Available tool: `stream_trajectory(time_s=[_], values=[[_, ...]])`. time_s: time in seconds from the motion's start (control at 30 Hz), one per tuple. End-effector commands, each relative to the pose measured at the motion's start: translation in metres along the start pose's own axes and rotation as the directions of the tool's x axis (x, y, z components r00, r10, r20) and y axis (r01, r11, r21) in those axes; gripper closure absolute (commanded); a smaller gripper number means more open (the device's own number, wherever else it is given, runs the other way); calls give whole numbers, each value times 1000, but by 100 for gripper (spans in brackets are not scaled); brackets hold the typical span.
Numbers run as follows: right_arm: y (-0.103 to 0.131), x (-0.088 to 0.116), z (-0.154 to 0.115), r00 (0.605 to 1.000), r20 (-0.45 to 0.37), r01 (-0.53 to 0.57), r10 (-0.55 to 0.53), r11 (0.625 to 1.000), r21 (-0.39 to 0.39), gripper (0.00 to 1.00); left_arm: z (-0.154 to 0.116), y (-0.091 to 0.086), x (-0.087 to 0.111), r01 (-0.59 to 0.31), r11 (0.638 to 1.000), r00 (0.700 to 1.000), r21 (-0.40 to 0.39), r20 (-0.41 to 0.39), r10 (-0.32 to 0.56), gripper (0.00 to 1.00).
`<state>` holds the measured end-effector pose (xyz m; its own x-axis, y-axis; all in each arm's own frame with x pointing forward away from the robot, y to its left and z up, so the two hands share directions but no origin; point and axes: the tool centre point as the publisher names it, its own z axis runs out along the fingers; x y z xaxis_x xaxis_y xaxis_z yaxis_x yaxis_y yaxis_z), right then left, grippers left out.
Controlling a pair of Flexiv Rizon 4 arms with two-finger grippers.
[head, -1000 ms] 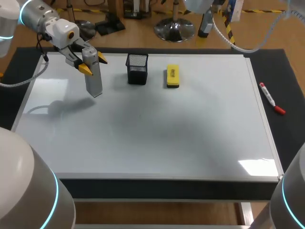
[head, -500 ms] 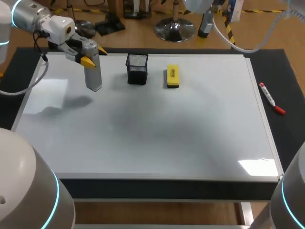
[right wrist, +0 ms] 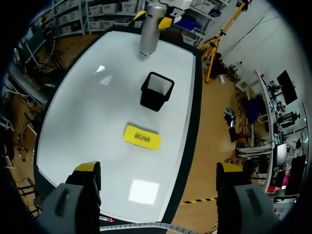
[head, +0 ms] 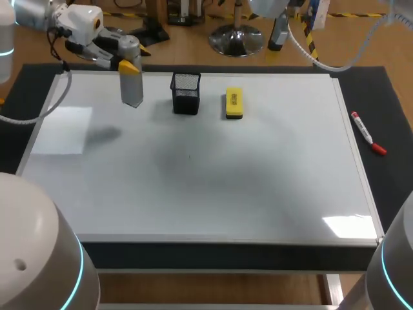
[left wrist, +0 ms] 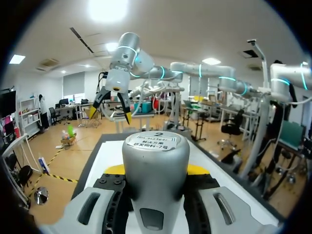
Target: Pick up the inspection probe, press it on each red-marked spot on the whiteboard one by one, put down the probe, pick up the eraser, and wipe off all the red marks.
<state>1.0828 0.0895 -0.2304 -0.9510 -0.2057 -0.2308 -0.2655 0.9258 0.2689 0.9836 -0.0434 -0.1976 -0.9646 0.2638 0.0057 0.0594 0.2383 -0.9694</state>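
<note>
**A:** What has the left tool (head: pixel 131 61) got?

**B:** It is clamped on the probe (head: pixel 132 90), a grey cylinder gripped near its top between the yellow tips. The probe hangs upright over the far left part of the whiteboard (head: pixel 193 194). Its shadow falls well apart from it, so I judge it is lifted clear of the surface.

**A:** And around it?

**B:** The black mesh cup (head: pixel 186 93) stands just beside it, to its right. Beyond the cup the yellow eraser (head: pixel 233 103) lies flat on the board, untouched. A marker (head: pixel 368 132) lies on the dark mat (head: pixel 387 97), off the board's right edge.

**A:** The right tool (right wrist: pixel 158 168)?

**B:** Its fingers are spread wide with nothing between them, and it is high above the board.

**A:** So how far along?

**B:** The pick-up is done. I see no red marks anywhere on the board, only a faint tick near the middle whose colour I can't tell. So I can't say whether the pressing is finished. The probe has yet to be put down and the eraser picked up for wiping.
</note>
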Motion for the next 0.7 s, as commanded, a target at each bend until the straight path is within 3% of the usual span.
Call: stream_trajectory(time_s=[0.03, 0.47, 0.7], values=[[-1, 0, -1, 1000, -2, 2, -2, 1000, 2, 0, 6, -11, 0, -1, 1000, 996, -18, 91, 3, 100], [-1, 0, -1, 1000, -2, 2, -2, 1000, 2, 0, 17, -42, -38, -25, 1000, 986, 15, 166, 22, 100], [-1, 0, -1, 1000, -2, 2, -2, 1000, 2, 0, 27, -49, -58, -20, 998, 982, 55, 187, 10, 100]])
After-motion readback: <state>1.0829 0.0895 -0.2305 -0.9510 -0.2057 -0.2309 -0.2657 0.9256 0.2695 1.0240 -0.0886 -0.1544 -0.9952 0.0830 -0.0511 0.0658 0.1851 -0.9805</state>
